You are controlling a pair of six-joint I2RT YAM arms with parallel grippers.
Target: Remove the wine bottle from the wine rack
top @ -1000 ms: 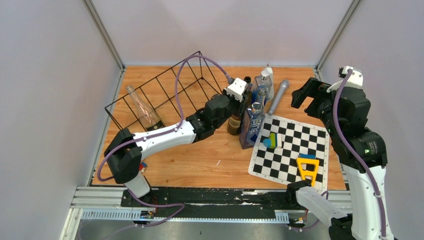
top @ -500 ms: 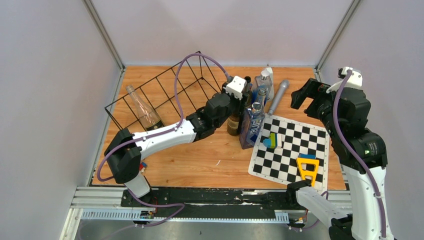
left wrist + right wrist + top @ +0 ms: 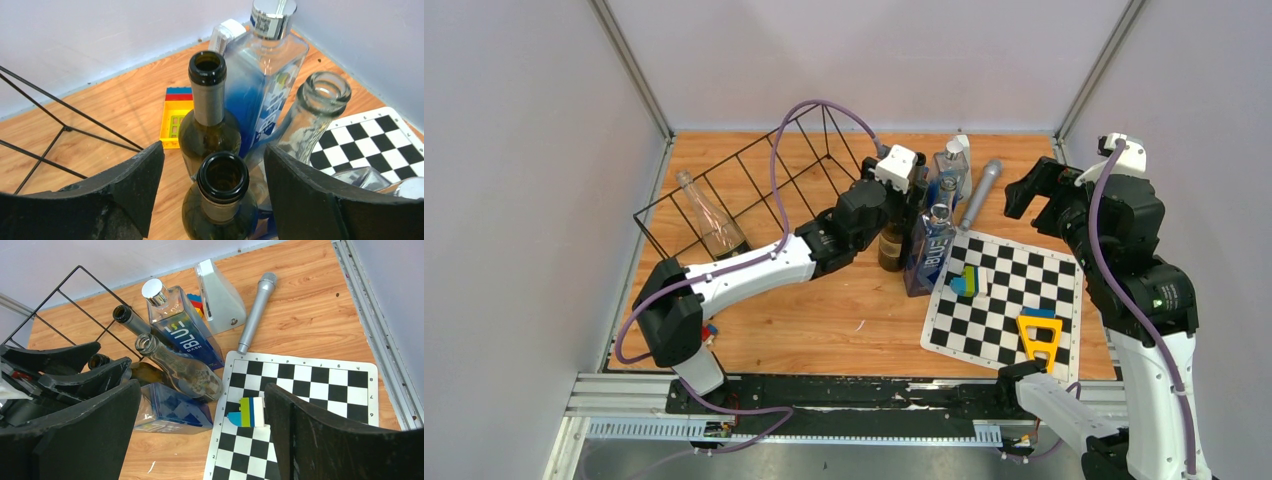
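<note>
The left gripper (image 3: 213, 160) stands open. Its two black fingers (image 3: 135, 185) flank the neck of the wine bottle (image 3: 222, 195) with a gap on each side, so it holds nothing. That dark green bottle stands upright on the table (image 3: 824, 310) with its mouth open, off the rack (image 3: 754, 190) and near the rack's right end.

In the left wrist view, a second dark bottle (image 3: 207, 115) stands just beyond the wine bottle at 12 o'clock. A blue bottle (image 3: 260, 85) with a silver cap is at 1 o'clock. A glass bottle (image 3: 320, 95) with an open mouth is at 2 o'clock, close against the blue one. A yellow brick (image 3: 175, 122) lies on the wood at 11 o'clock, partly behind the second dark bottle. The rack's wires run off at 9 o'clock.

In the top view, the rack sits at 9 to 10 o'clock from the left gripper. A clear bottle (image 3: 709, 218) lies in a slot near its left end. A microphone (image 3: 979, 195) lies at 3 o'clock, past the bottles. A chessboard (image 3: 1009, 290) lies at 4 o'clock, carrying a small block stack (image 3: 967, 282) and a yellow frame (image 3: 1039, 338).

The right gripper (image 3: 202, 390) hangs above the table's right side with its fingers wide apart and nothing between them.
</note>
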